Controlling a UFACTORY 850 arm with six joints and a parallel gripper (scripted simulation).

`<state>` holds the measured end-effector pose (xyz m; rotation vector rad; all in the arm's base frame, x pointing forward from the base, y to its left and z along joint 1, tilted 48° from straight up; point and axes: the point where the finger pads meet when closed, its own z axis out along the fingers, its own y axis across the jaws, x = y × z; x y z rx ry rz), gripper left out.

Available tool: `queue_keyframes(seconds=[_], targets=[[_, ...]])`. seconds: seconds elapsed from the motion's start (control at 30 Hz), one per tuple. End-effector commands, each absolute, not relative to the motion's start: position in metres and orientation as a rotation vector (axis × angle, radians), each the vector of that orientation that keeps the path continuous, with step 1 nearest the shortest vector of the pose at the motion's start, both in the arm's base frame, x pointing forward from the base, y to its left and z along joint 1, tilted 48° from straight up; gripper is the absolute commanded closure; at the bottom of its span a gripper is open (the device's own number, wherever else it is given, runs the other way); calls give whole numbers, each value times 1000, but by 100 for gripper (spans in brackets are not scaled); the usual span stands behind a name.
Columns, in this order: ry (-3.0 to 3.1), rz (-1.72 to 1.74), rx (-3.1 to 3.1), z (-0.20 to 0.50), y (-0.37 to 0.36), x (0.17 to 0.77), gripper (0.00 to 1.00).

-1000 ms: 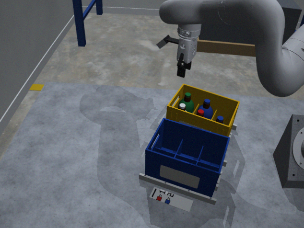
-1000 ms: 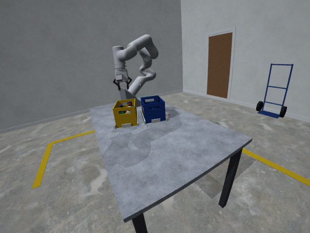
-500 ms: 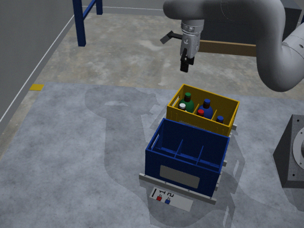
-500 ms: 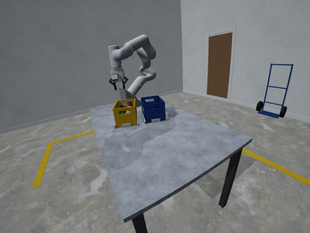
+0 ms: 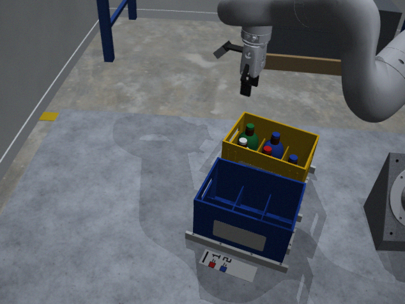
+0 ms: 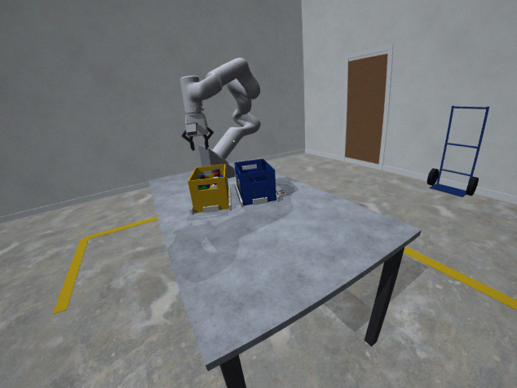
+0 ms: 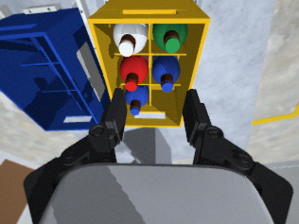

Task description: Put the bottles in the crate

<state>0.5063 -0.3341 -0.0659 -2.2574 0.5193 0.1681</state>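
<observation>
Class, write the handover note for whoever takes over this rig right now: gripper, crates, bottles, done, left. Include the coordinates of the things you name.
Gripper [image 5: 250, 88] [image 6: 199, 147] [image 7: 154, 99]: open, holding nothing, raised near the yellow crate [image 5: 261, 158] [image 6: 209, 198] [image 7: 149, 20].
Bottles: one red, two blue, one white and one green, all in the yellow crate.
Pick list [image 5: 240, 269] [image 6: 281, 192]: one red, two blue; it lies beside the blue crate [image 5: 202, 216] [image 6: 261, 190] [image 7: 24, 34].
Done: no ordered bottle transferred.
Left: put those three upright in the blue crate, let go; white and green stay.
</observation>
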Motion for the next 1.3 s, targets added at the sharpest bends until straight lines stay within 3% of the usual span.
queue_keyframes(seconds=[0.0,1.27], targets=[[520,166,-2259,-65,-335,507,35],[291,64,-2294,-65,-308,493,35]])
